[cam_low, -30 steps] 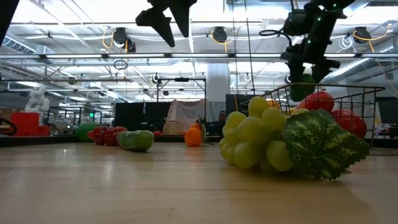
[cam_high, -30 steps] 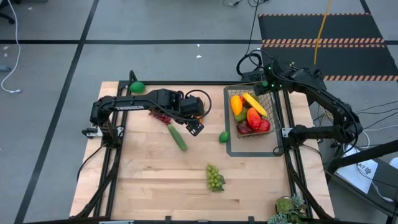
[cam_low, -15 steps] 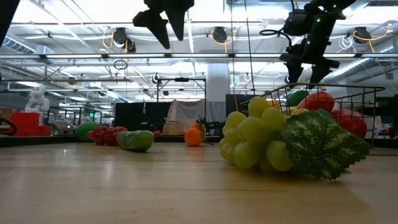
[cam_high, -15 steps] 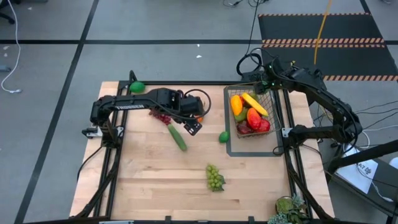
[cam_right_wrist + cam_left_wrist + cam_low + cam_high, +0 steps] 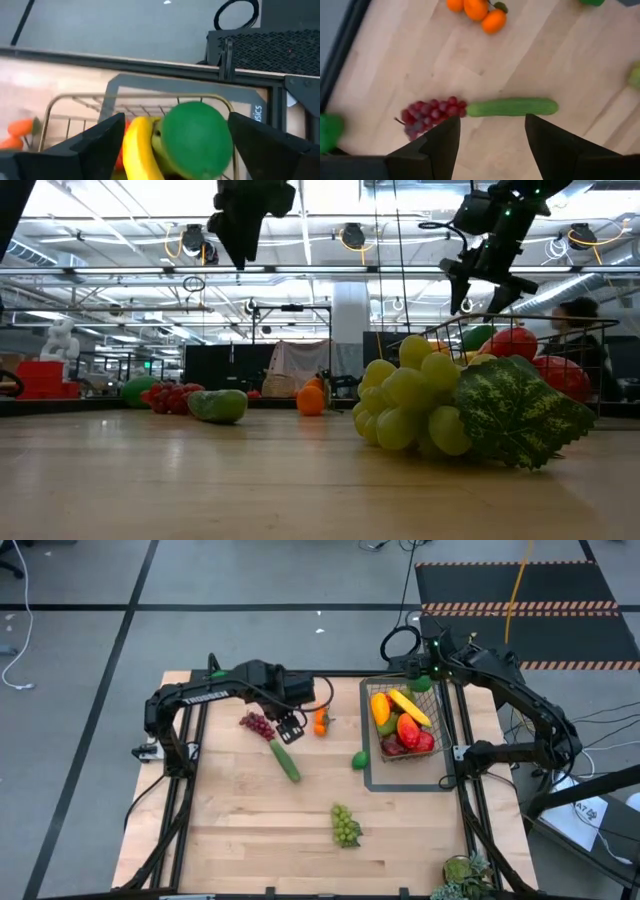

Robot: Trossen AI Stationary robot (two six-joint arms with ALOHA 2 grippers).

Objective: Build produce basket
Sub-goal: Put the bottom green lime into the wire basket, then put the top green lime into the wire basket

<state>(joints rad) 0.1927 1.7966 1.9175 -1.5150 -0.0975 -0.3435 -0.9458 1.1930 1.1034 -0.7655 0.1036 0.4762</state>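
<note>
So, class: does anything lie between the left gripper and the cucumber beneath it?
Nothing visible does. The left gripper hangs open above the cucumber, with only bare table between; purple grapes touch one end, off to the side.

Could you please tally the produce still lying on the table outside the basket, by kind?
Grape bunches: 2, the red grapes and the green grapes
Cucumber: 1
Oranges: 3, in one cluster
Round green fruits: 2
Total: 8
</note>
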